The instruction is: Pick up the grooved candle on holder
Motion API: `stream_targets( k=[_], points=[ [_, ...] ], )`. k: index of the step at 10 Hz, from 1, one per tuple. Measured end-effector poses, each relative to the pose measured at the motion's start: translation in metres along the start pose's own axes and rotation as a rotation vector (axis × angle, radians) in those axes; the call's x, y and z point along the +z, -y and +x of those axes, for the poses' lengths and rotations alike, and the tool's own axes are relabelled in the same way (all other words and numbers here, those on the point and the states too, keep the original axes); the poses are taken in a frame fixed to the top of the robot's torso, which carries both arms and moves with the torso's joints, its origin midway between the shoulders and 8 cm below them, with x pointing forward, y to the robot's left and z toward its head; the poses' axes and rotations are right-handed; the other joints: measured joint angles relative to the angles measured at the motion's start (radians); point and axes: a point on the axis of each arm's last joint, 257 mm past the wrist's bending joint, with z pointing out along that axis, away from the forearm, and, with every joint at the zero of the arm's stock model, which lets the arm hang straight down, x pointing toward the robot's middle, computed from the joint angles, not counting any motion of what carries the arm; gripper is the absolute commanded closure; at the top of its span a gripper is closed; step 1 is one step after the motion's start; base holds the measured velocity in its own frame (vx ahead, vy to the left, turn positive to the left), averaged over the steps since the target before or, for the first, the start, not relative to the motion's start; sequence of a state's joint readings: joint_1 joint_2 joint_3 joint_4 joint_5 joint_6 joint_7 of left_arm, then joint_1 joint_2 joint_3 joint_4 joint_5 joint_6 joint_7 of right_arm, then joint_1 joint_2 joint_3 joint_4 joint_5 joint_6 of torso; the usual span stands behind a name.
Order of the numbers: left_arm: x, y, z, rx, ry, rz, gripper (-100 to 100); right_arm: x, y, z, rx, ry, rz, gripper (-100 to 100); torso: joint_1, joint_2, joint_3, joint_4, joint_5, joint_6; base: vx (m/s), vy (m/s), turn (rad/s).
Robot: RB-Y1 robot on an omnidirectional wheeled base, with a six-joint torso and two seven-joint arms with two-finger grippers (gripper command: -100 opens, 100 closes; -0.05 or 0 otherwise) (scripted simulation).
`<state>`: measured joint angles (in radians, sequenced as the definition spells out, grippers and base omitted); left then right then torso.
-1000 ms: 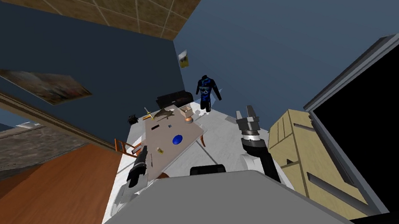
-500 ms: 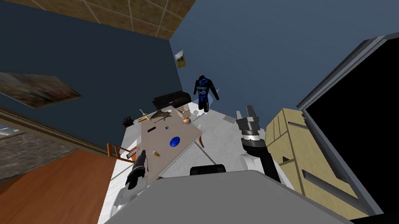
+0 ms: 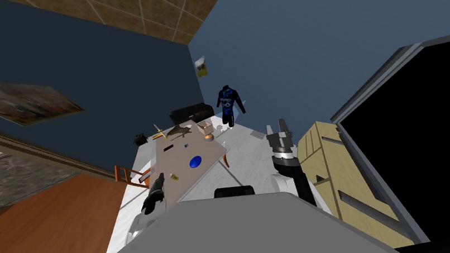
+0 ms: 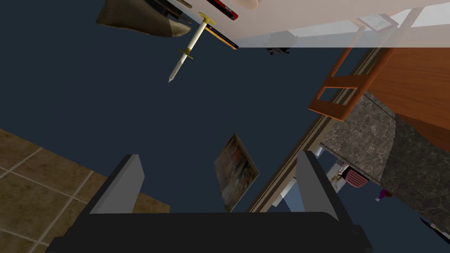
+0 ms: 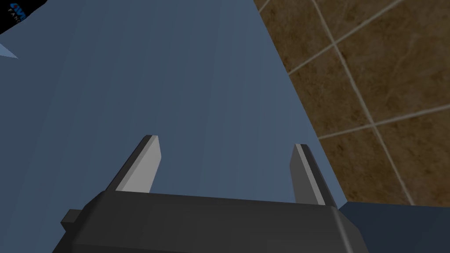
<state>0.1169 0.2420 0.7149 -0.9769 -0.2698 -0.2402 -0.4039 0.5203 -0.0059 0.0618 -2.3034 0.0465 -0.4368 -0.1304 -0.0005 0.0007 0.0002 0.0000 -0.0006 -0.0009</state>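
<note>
The candle (image 3: 158,131) is a slim white stick on a yellow holder. It stands near the far left corner of the pale table (image 3: 207,148). In the left wrist view the candle (image 4: 188,47) shows far beyond my open fingers, beside a grey-brown figure (image 4: 140,22). My left gripper (image 3: 157,179) hovers at the table's near left edge, open and holding nothing (image 4: 219,164). To the right of the table, my right gripper (image 3: 278,126) is raised and open, also with nothing in it (image 5: 224,149).
On the table lie a blue disc (image 3: 195,162), a small yellow item (image 3: 173,176) and a grey figure (image 3: 179,131). An orange chair (image 3: 127,174) stands at its left. A tan cabinet (image 3: 333,172) is close on my right, with a black area beyond it.
The whole head picture has slid left, so I have turned or moved slightly. The right arm keeps its pose, the left has drawn back slightly, and both grippers stay open.
</note>
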Motion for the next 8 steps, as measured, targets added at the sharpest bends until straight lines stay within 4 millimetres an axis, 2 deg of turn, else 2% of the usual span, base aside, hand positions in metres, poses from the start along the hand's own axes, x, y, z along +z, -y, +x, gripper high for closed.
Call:
stream_targets(
  k=[4,8],
  points=[
    [-0.003,-0.044,0.014,0.016,-0.030,-0.118,-100,0.000,0.000,0.000,0.000,0.000,0.000,0,0.000,-0.001,-0.001,0.000,0.000,0.000,0.038,-0.002,-0.099],
    [-0.007,-0.070,0.030,0.022,-0.065,-0.189,-100,0.000,0.000,0.000,0.000,0.000,0.000,0,0.001,0.000,0.000,0.000,0.000,0.000,0.021,0.005,-0.062]
  ],
)
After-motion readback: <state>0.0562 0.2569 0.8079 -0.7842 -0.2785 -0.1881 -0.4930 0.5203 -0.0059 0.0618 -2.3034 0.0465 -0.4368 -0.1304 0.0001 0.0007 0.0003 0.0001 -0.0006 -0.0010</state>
